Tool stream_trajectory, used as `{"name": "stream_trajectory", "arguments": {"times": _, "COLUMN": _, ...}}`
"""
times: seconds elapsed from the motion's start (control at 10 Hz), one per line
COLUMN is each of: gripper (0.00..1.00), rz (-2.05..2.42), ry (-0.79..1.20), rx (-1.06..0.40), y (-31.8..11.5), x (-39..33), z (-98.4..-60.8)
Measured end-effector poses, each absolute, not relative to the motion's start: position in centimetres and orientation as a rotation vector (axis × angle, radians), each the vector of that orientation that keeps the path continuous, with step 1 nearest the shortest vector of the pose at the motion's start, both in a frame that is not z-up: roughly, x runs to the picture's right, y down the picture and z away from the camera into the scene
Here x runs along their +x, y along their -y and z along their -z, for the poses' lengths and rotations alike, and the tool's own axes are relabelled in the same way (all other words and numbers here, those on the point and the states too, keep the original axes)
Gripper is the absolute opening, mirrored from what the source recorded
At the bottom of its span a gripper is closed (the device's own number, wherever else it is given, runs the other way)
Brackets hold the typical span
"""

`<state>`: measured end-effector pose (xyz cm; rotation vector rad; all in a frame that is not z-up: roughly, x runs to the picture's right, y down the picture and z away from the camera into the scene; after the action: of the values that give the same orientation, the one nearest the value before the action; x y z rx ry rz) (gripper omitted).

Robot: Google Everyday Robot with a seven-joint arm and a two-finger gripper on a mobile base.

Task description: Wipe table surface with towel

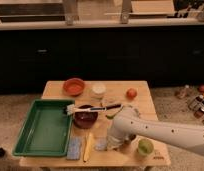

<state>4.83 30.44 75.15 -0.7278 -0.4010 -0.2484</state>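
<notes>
Towel (101, 145) small, pale, near table's (55, 91) front edge. Gripper (113, 143) down at its right side (arm covers it; grip cannot be told). Green tray (45, 127) along left edge.

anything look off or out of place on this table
One thing: a dish brush lies across the rim of the dark red bowl, bristles sticking out toward the green tray. Nothing looks spilled. The gripper is low near the front edge of the table, by the towel.
</notes>
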Motion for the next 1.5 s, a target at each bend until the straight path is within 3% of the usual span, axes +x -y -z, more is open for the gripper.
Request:
{"name": "stream_trajectory", "arguments": {"times": 0.5, "gripper": 0.0, "rz": 0.246, "ry": 0.454, "rx": -0.696, "y": -29.6, "x": 3.8, "z": -73.2}}
{"name": "stream_trajectory", "arguments": {"times": 0.9, "gripper": 0.0, "rz": 0.153, "ry": 0.423, "rx": -0.766, "y": -28.6, "x": 3.0, "z": -70.7}}
{"name": "stream_trajectory", "arguments": {"times": 1.5, "gripper": 0.0, "rz": -0.007, "ry": 0.409, "rx": -0.838, "y": -31.4, "x": 2.8, "z": -71.3}}
